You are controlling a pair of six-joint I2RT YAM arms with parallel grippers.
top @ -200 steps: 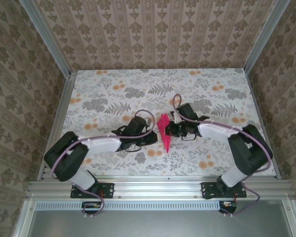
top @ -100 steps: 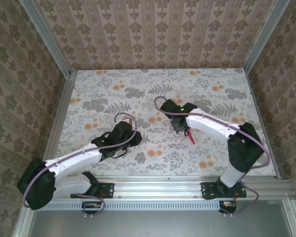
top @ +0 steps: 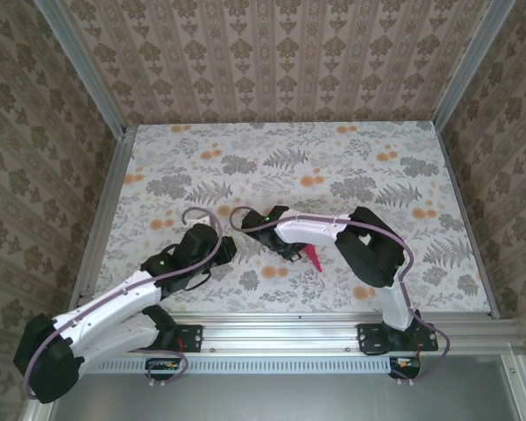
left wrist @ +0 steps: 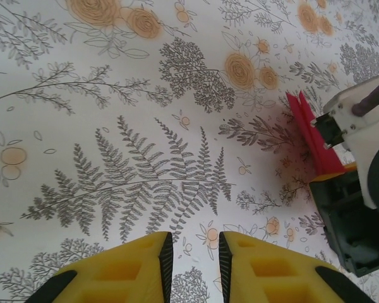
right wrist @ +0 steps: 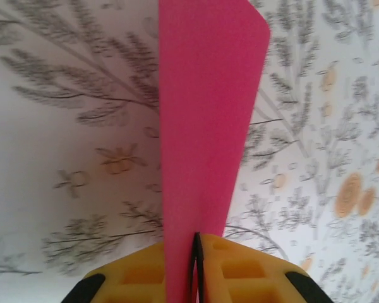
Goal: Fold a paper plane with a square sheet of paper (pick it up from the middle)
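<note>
Pinching paper plane (right wrist: 205,126) edge, right hand (right wrist: 196,245), broad table (top: 377,140) beyond.

The right arm's white forearm (top: 311,230) is covering most of the narrow magenta-pink paper plane (top: 314,257). On the right wrist camera, the top edge is cropping it, and the yellow fingers (right wrist: 252,271) of the right gripper (right wrist: 196,243) are hiding its lower end.

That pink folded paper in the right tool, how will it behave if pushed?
The paper plane looks thin and likely very light, so a push might skid or flip it. It juts from the right tool without drooping, so the folds seem to stiffen it, though it should crumple easily.
</note>
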